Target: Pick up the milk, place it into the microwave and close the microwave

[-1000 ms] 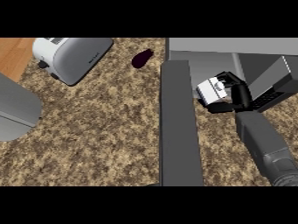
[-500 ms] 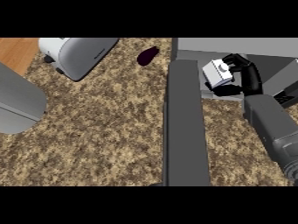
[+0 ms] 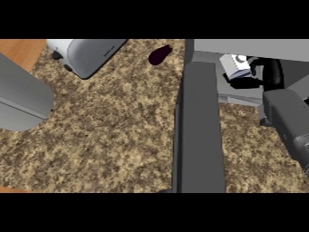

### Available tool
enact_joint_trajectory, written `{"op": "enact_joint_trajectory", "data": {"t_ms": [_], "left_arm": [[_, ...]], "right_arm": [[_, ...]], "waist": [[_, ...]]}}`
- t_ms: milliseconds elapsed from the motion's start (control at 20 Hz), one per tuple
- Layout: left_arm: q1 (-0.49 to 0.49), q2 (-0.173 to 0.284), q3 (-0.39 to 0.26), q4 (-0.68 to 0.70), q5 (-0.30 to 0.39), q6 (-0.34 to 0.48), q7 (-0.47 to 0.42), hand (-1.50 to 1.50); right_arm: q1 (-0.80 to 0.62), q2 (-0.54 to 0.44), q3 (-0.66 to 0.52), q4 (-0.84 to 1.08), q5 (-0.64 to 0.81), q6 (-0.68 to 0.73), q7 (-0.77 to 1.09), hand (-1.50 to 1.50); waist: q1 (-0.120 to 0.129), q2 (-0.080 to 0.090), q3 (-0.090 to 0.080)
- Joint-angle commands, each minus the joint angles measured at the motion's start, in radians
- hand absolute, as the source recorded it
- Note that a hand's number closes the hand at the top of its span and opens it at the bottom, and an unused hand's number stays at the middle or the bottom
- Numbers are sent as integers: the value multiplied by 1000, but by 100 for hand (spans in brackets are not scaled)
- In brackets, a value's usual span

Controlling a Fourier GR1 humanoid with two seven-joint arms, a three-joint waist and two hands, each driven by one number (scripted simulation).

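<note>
Your milk point(image 3: 235, 66) sits in the right hand point(image 3: 262, 71), whose fingers are curled round it, just inside the microwave point(image 3: 263, 50) opening under its top edge. Left of the hand, the open microwave door point(image 3: 198, 131) runs down the view. Farther left you have a dark eggplant point(image 3: 159, 54), then a toaster point(image 3: 86, 53), all on the speckled counter point(image 3: 103, 136).
</note>
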Motion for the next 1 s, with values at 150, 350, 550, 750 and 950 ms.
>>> {"op": "enact_joint_trajectory", "data": {"t_ms": [150,350,550,750,950], "left_arm": [[-50,23,-15,8,1,10,7,-150],[-58,26,-8,13,-26,10,6,-150],[-76,36,-8,47,-14,7,3,-150],[-91,37,-8,45,-27,8,-1,-150],[-106,50,2,59,-39,0,-7,-150]], "right_arm": [[-29,-58,-11,9,0,-32,35,150],[-32,-66,-18,13,-2,-46,39,150],[-49,-83,-15,15,4,-51,49,150],[-49,-83,-21,21,1,-63,54,150],[-37,-113,-23,26,1,-38,46,150]], "waist": [[21,22,4],[33,25,4],[47,33,3],[59,34,4],[55,36,5]]}}
